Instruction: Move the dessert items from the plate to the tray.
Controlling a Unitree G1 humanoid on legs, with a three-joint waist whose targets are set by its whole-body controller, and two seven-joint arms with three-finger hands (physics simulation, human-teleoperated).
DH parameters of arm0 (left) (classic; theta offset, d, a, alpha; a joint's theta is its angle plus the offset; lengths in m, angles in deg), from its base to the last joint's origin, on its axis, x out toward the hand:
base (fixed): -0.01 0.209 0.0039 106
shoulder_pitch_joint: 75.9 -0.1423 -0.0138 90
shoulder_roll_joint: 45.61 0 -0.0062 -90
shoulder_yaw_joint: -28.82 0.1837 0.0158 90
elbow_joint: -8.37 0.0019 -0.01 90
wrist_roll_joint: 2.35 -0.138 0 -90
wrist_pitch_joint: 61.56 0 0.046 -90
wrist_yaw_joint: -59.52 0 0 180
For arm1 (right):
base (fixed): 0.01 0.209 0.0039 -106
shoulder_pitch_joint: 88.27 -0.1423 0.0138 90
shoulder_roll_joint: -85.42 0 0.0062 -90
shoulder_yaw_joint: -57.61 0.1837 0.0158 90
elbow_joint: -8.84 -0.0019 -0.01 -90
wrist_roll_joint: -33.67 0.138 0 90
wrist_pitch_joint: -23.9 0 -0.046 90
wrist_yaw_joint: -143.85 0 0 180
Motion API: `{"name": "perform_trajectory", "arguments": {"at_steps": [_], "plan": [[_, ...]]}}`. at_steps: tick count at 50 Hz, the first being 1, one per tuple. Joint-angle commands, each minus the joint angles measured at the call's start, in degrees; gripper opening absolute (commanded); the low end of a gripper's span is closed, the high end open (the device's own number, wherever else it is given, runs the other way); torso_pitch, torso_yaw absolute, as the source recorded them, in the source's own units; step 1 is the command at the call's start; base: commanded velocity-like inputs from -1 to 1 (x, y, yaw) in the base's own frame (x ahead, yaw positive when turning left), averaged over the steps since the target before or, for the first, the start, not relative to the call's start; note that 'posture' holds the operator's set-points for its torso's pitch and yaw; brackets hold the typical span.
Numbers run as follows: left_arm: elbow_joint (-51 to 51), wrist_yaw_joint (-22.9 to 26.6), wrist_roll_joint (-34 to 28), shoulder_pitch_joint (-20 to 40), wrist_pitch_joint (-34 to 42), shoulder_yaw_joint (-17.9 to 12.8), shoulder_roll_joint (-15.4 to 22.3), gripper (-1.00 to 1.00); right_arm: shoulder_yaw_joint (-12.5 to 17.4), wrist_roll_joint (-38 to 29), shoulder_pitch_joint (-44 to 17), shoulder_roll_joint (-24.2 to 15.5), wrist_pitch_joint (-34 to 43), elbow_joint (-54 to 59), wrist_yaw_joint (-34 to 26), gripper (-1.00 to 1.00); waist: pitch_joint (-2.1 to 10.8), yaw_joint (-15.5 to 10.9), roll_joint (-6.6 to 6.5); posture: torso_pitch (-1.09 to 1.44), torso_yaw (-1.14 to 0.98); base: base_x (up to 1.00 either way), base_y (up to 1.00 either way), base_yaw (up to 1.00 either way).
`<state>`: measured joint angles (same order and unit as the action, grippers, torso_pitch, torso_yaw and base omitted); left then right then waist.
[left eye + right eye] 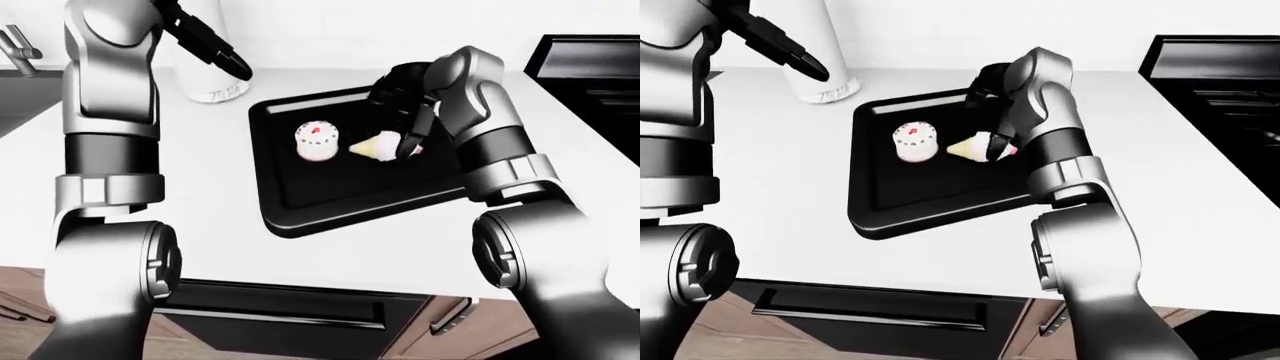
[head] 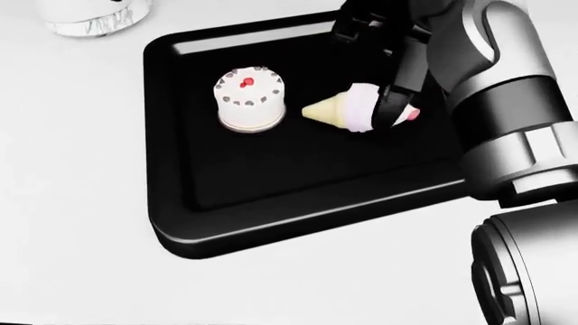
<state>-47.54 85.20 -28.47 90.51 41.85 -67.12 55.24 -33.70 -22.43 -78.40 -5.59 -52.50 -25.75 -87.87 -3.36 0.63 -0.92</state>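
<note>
Robot hand (image 2: 384, 74) bent over ice-cream cone (image 2: 347, 108)

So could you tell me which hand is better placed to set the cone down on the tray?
The right hand: its fingers are at the cone, low over the tray. The left hand is raised off to the side.

Renders bright, even, diffuse light; no single source evident. White counter (image 2: 72, 169) near blown out in the head view, almost no shadow on it. Black tray (image 2: 271, 223) crushed to flat black, detail lost; thin glare lines along its rim. Soft highlights on metallic arm shells. Sharp throughout, no blur or edge distortion.
</note>
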Motion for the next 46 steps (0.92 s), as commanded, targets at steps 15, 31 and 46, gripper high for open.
{"name": "perform_trajectory", "arguments": {"at_steps": [15,31,46], "plan": [[-2.55,-0.07,-0.14,3.28,-0.07,-1.06,2.22,1.0,3.36,1.31,-8.09,-2.76,3.31,-3.96,1.83,1.0,2.05,-0.03,-0.11,0.0,0.0,0.0,0.0,0.0],[-17.7,5.08,1.51,-2.77,9.1,-3.83,6.47,1.0,8.45,-1.27,0.39,-12.41,29.47,-49.12,-15.02,1.0,1.08,-0.48,0.66,0.0,0.0,0.0,0.0,0.0],[-41.16,7.68,7.94,-15.72,26.37,-10.93,14.67,1.0,13.21,2.54,2.92,-25.63,48.23,-70.29,-22.35,1.0,0.39,-0.1,0.24,0.0,0.0,0.0,0.0,0.0]]}}
